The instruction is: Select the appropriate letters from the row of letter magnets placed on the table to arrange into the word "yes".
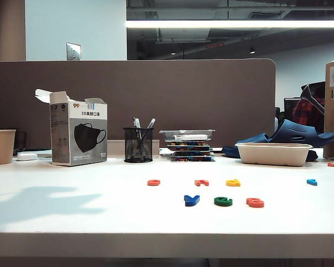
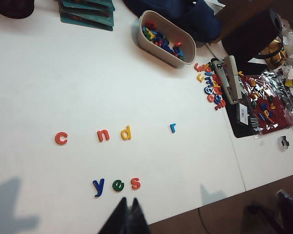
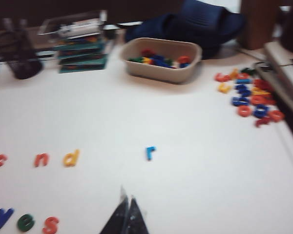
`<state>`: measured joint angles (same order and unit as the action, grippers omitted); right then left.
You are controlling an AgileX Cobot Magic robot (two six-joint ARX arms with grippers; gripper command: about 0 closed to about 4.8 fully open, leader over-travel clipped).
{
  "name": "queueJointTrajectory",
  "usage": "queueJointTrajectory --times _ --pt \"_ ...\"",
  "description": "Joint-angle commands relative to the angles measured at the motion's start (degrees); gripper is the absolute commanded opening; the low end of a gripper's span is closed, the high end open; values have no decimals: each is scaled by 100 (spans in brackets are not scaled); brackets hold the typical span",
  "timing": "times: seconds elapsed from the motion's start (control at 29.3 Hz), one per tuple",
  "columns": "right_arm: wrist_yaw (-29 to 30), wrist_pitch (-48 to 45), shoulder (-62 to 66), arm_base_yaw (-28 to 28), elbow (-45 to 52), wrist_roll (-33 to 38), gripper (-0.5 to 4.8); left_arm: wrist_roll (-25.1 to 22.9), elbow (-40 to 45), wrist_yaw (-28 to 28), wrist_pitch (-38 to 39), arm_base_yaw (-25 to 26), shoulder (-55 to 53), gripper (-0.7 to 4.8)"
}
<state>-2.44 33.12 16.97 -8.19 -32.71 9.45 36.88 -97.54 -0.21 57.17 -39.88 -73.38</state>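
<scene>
White desktop (image 1: 72, 211) spreads wide and mostly bare, its pale front edge running across the foreground of the exterior view and a brown partition (image 1: 156, 100) closing off the back, where a face-mask box (image 1: 78, 133), a mesh pen cup (image 1: 138, 144), a stack of trays (image 1: 189, 147) and a beige tub (image 2: 166, 38) of spare letters line up. Seven letter magnets lie in the open middle. Four sit in a back row: red-orange c (image 2: 61, 138), red-orange n (image 2: 103, 135), yellow d (image 2: 126, 132) and, well apart, light blue r (image 2: 172, 127). Three sit nearer the front edge, just beside one another, reading "yes": dark blue y (image 2: 98, 186), dark green e (image 2: 117, 185) and red-orange s (image 2: 136, 183). Left gripper (image 2: 128, 214) hangs above the front edge near the word, fingers pressed together on nothing. Right gripper (image 3: 126, 214), seen blurred in its wrist view, hovers over bare desktop beside the s, likewise clenched and empty. Loose letters (image 2: 212, 85) crowd the desk's right edge.
</scene>
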Motion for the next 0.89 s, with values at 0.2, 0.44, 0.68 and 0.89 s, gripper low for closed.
queueJointTrajectory --times 0.2,0.44,0.68,0.89 --pt "258 -1012 -979 -2 922 -26 -2 -310 -24 -2 -74 -2 20 -5" --pt "256 -1464 -1532 -2 1648 -24 -2 -564 -24 -22 -111 -2 20 -5" --pt "260 -2028 -1711 -4 2426 -98 -2 -1095 -24 -24 -398 -2 20 -5" --pt "236 -2568 -1711 -2 2785 -461 -2 -1338 -24 -22 -636 -2 20 -5"
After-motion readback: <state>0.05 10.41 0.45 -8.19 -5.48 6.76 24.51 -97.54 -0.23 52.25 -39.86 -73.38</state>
